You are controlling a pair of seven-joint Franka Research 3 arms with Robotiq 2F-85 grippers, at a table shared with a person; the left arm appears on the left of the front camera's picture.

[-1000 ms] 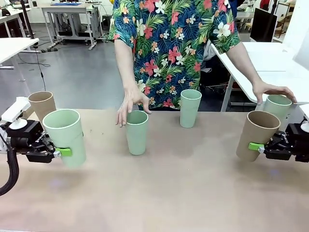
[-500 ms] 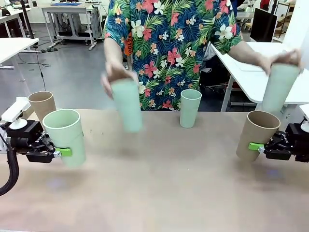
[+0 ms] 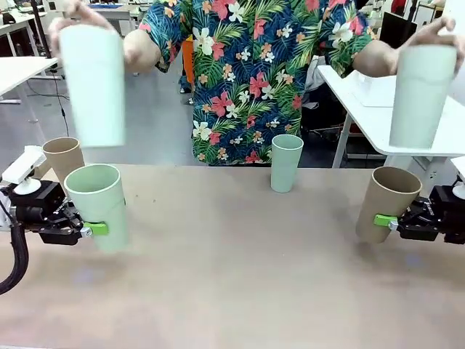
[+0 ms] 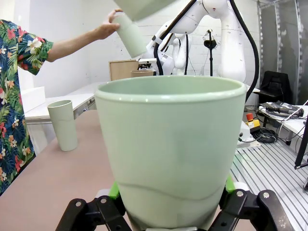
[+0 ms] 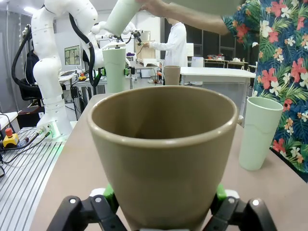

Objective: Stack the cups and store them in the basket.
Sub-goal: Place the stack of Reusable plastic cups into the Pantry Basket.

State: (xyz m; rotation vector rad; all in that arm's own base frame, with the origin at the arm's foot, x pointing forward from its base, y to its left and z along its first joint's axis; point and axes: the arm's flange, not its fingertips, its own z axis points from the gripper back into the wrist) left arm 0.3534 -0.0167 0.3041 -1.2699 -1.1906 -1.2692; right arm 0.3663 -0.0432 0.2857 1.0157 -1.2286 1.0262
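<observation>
Right now the left gripper (image 3: 96,228) is pinching an upright green cup (image 3: 98,203) and the right gripper (image 3: 383,219) a brown cup (image 3: 387,200), each sitting roughly beneath the person's raised cups (image 3: 93,83).

Black left hand (image 3: 104,227); green pads (image 3: 96,228)

No writing, label, brand mark or number can be read in any view. A small lit rectangular screen (image 5: 73,54), far beyond the right gripper (image 5: 163,192) and up to its left in the right wrist view, shows marks too small to make out.
</observation>
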